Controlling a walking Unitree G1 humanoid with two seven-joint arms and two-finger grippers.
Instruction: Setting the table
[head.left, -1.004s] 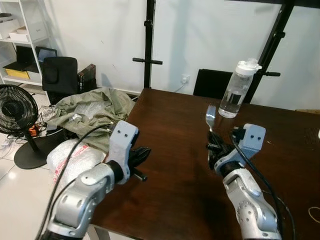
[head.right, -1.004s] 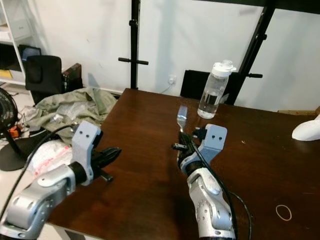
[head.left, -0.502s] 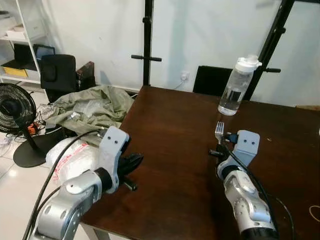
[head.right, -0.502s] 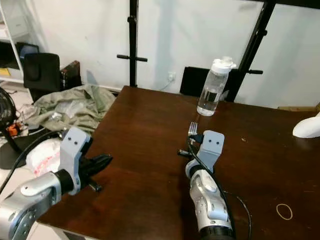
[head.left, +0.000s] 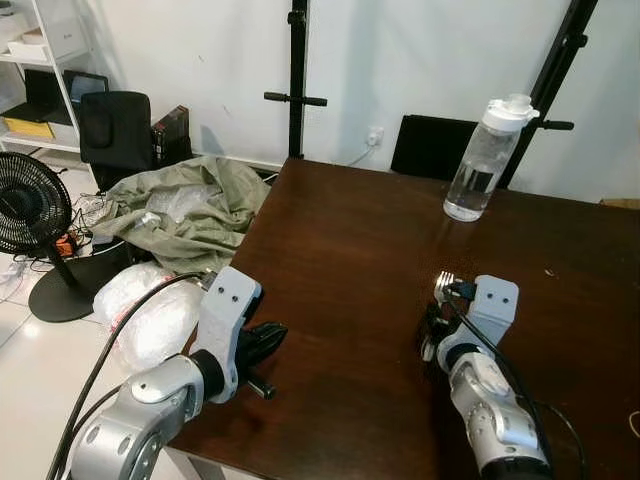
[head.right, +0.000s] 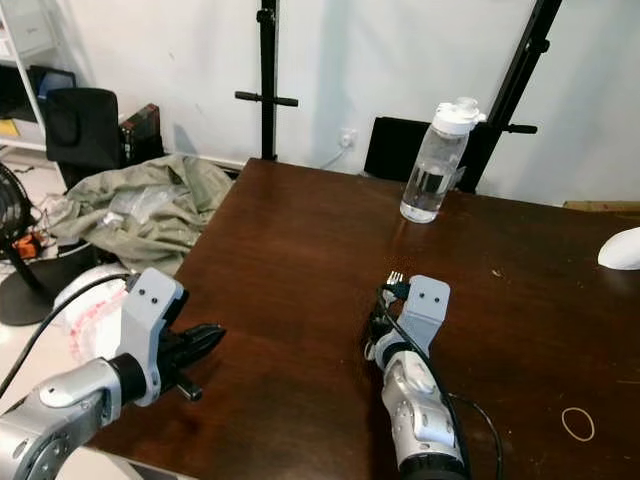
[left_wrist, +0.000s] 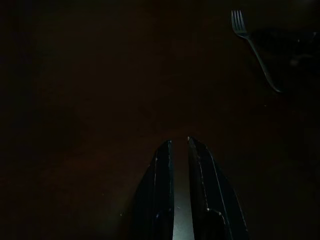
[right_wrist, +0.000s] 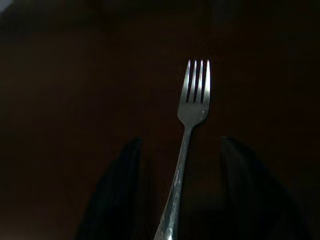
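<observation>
A silver fork (right_wrist: 192, 100) lies flat on the dark brown table (head.left: 340, 240), tines pointing toward the far edge. My right gripper (head.left: 432, 335) rests low on the table right behind it, open, its two black fingers (right_wrist: 125, 170) spread on either side of the handle without touching it. The fork's tines (head.left: 445, 280) peek out past the grey wrist. My left gripper (head.left: 268, 335) hovers at the table's near left edge, shut and holding nothing. From the left wrist view the fork (left_wrist: 252, 47) is visible far ahead of the shut fingers (left_wrist: 162, 170).
A clear water bottle (head.left: 482, 165) stands at the table's far side. A rubber band (head.right: 578, 424) and a white object (head.right: 620, 248) sit at the right. On the floor to the left are an olive cloth heap (head.left: 190, 205), a plastic bag (head.left: 150, 310) and a fan (head.left: 30, 215).
The right gripper brought the fork down from upright to flat on the table, and its fingers have parted from the handle. The camera tilted slightly.
</observation>
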